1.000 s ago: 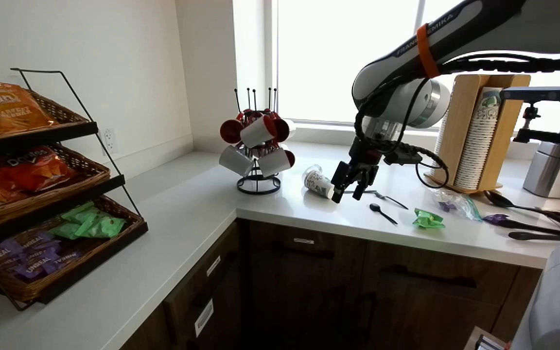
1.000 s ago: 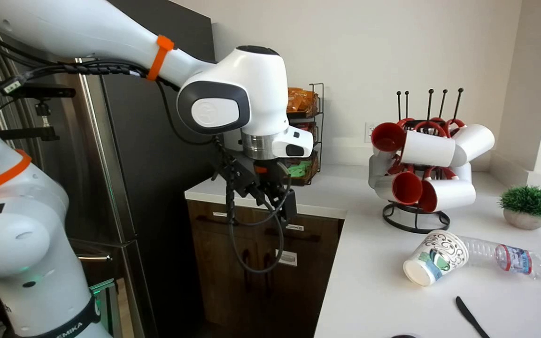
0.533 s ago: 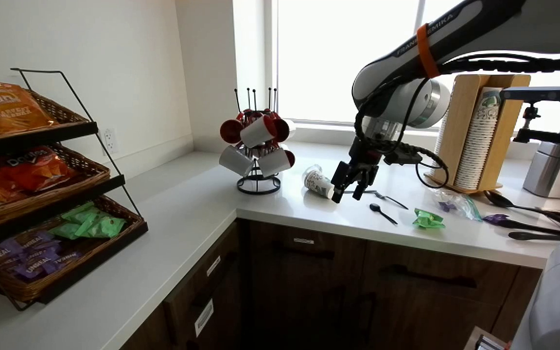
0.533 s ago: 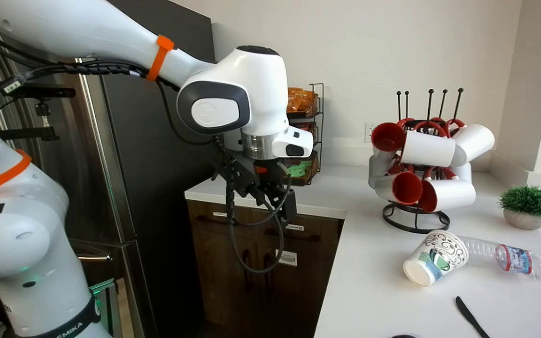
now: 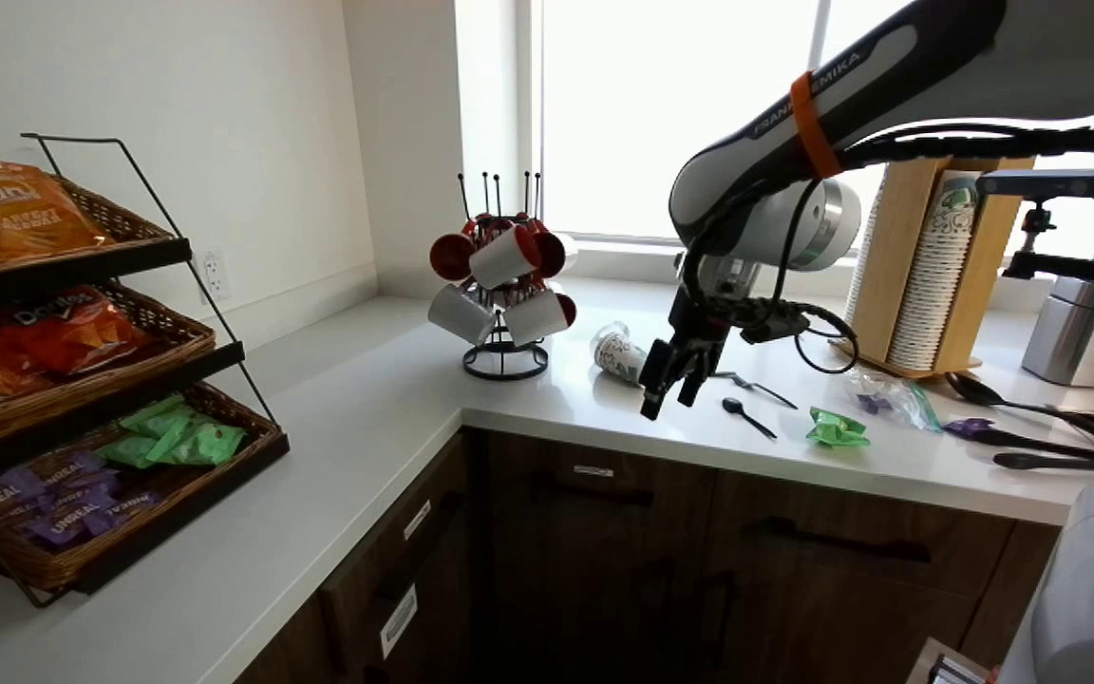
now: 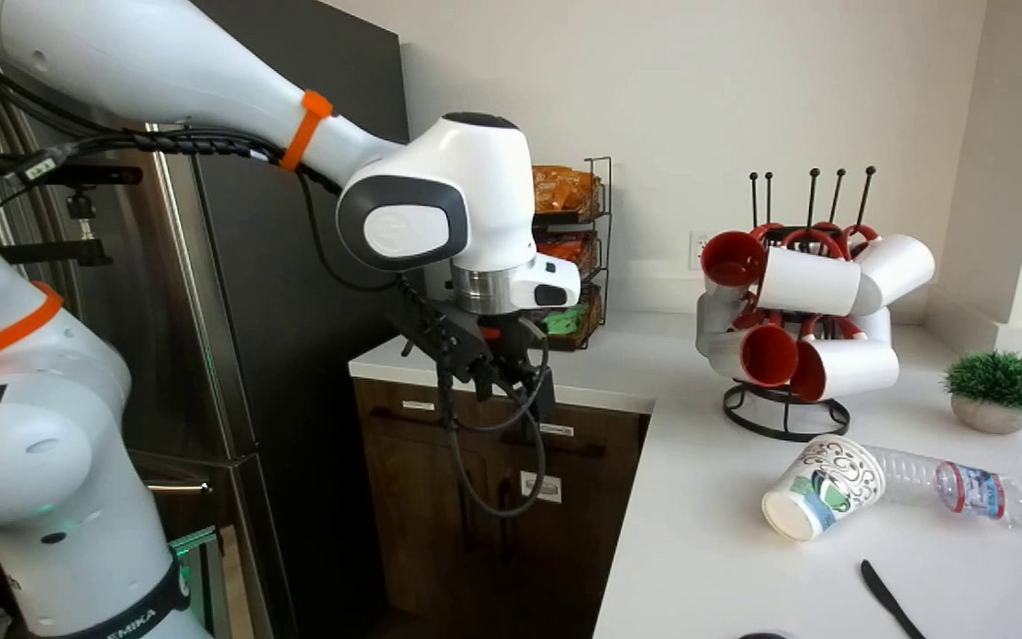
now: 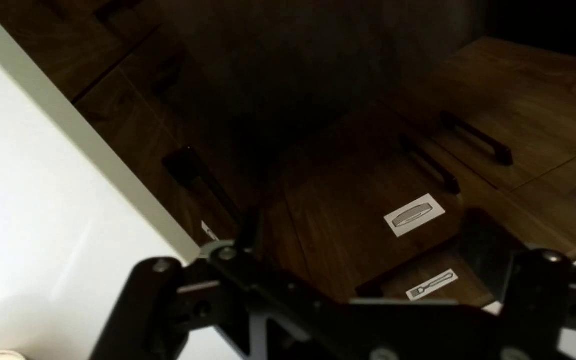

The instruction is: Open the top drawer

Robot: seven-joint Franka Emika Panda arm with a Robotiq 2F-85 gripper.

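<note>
Dark brown top-row drawer fronts near my gripper are shut. The drawer front (image 7: 443, 260) with a fork-like label (image 7: 432, 284) shows between my fingers in the wrist view; it also shows in an exterior view (image 6: 600, 426). Another wide drawer front (image 5: 528, 465) with a pale strip sits under the window-side counter. I cannot tell which is the top drawer. The handles look dark; no pale interior or cutlery shows in them. My gripper (image 5: 669, 399) is open with nothing between its fingers, near the counter's inner corner; its fingers stand wide apart in the wrist view (image 7: 368, 237).
The white counter (image 5: 566, 413) edge runs close to the gripper. A mug rack (image 5: 506, 294), paper cup (image 6: 826, 486) and plastic bottle (image 6: 972, 488) stand or lie on it. Several black utensils and a green wrapper (image 5: 837, 427) lie there. A snack rack (image 5: 82, 399) stands at the side.
In the last half second the arm and gripper have lowered and shifted slightly toward the counter's front edge. No drawer has moved.
</note>
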